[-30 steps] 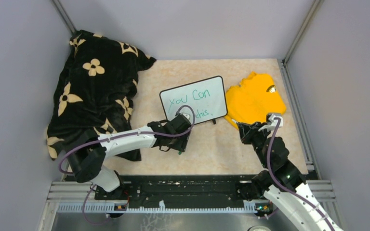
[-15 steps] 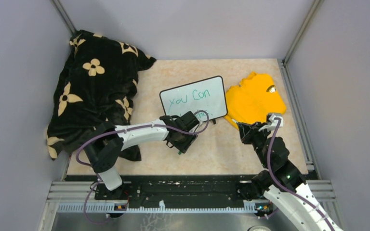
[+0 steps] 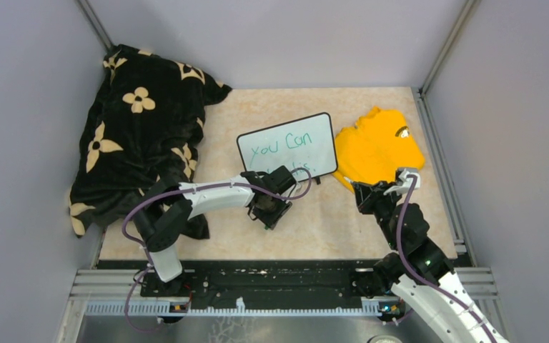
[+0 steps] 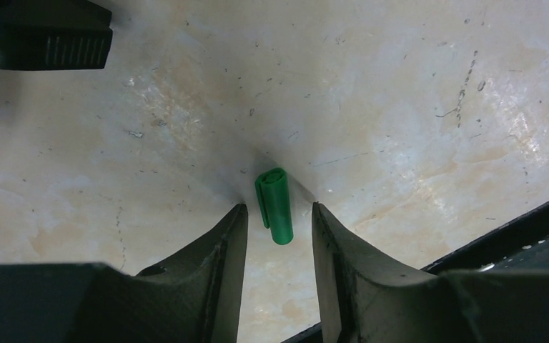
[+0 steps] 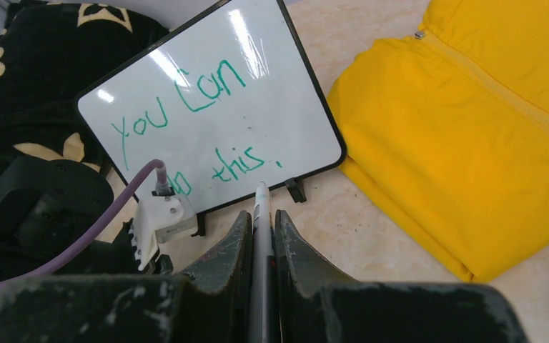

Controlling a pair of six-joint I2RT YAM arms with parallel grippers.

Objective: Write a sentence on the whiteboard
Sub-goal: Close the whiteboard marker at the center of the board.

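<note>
The whiteboard point(image 3: 288, 145) stands tilted at mid-table, with "you Can do this." on it in green; it also shows in the right wrist view point(image 5: 214, 107). My left gripper point(image 3: 269, 214) hangs over the table just in front of the board's lower edge. It is open, and a small green marker cap point(image 4: 274, 206) lies on the table between its fingertips point(image 4: 232, 239), touching neither. My right gripper point(image 5: 261, 214) is shut on a grey-white marker point(image 5: 260, 204). Its tip points at the board's lower edge, a little short of it. That gripper sits right of the board point(image 3: 367, 191).
A folded yellow shirt point(image 3: 379, 146) lies right of the board, close to my right gripper. A black blanket with cream flowers point(image 3: 136, 121) fills the left side. The black base rail point(image 3: 271, 275) runs along the near edge. Grey walls enclose the table.
My left arm has turned its gripper and lowered it a little, in front of the board. The right arm and the marker have not moved.
</note>
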